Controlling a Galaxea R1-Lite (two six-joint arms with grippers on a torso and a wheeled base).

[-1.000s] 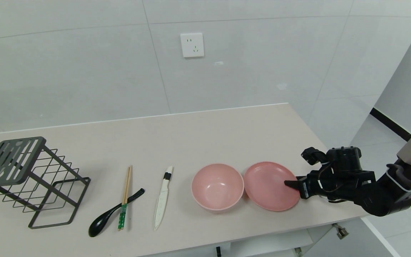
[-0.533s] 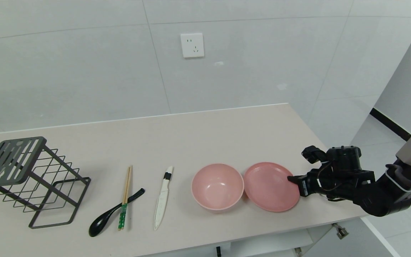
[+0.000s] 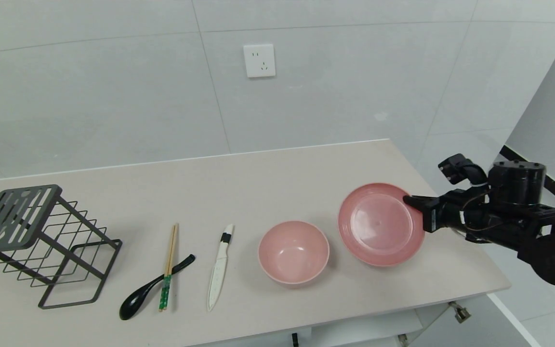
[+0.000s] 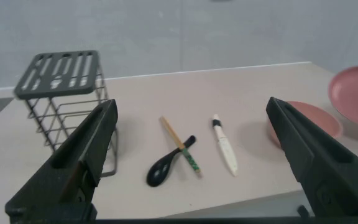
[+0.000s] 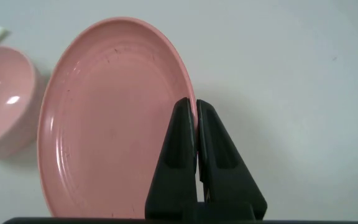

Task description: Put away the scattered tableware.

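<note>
the right gripper (image 3: 413, 201) has its two black fingers closed tight on the rim of the round pink plate (image 3: 378, 225). in the right wrist view the fingers (image 5: 182, 134) press together with only the thin edge of the plate (image 5: 114, 118) between them. the plate hangs over the right part of the beige table (image 3: 268, 183), tilted so that its inner face turns toward the camera. it seems to be clear of the table top, but i cannot tell for sure whether its lower edge touches.

just beside the plate, on its left, the deep pink bowl (image 3: 293, 251) stands upright on the table, apart from the plate. further left lies the white knife with a black band (image 3: 220, 273). next come the pair of wooden chopsticks with green ends (image 3: 168, 265), which cross over the handle of the black spoon (image 3: 152, 288). the dark wire rack with a slotted top (image 3: 36, 241) stands at the left end, well apart from the plate.

the left gripper (image 4: 191, 112) is spread wide and holds nothing; between its fingers the rack (image 4: 64, 93), the spoon (image 4: 166, 165) and the knife (image 4: 224, 144) are seen on the table.

a white wall socket (image 3: 259, 60) is on the tiled wall behind.
</note>
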